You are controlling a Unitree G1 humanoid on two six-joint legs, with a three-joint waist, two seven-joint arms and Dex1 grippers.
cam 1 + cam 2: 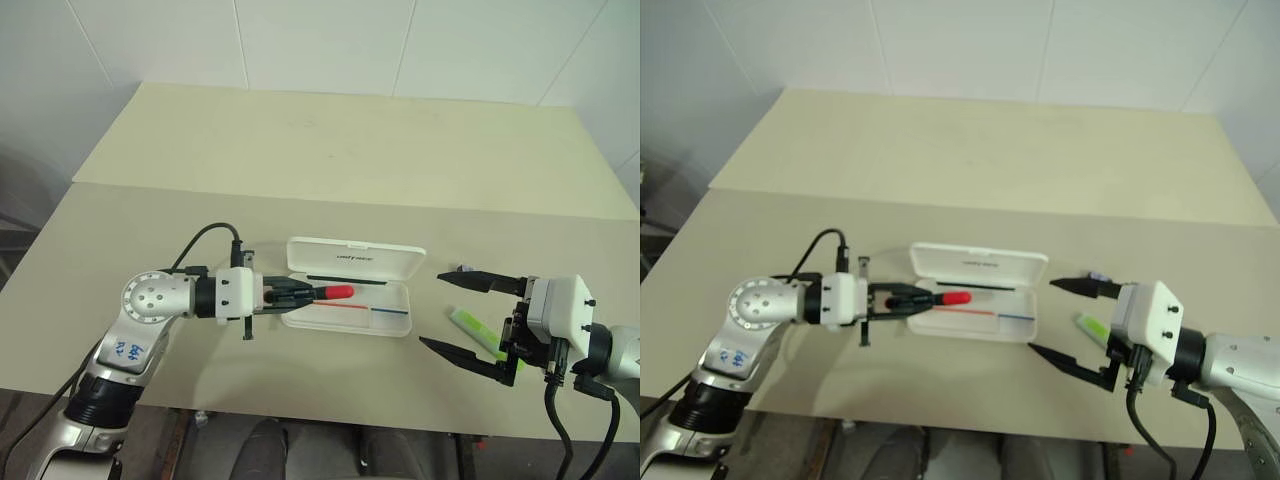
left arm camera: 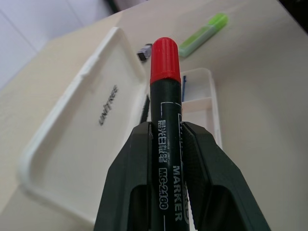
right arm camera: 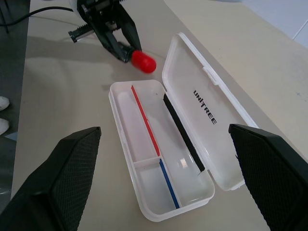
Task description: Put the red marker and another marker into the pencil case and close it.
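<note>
The red marker (image 1: 325,292) is clamped between the fingers of the left gripper (image 1: 300,293), lying about level with its red cap leading out over the near-left end of the case (image 1: 399,310). The case sits open on the table (image 1: 300,150), lid (image 1: 355,258) laid back flat, the tray empty with a red and blue stripe down the middle. The marker is held by its barrel, so only its cap end sticks out past the fingertips.

To do this step well, I judge the marker should be lined up along the tray's long side, carried further in until its whole length is over the tray, then lowered close to the floor before release; dropped from where it hangs now, its tail end would likely catch the rim and tip out. It should go to 1 side of the stripe, leaving room for the second pen.

The green marker (image 1: 478,331) lies on the table right of the case, between the wide-open fingers of the right gripper (image 1: 462,318), which holds nothing; whether they touch it I cannot tell
</note>
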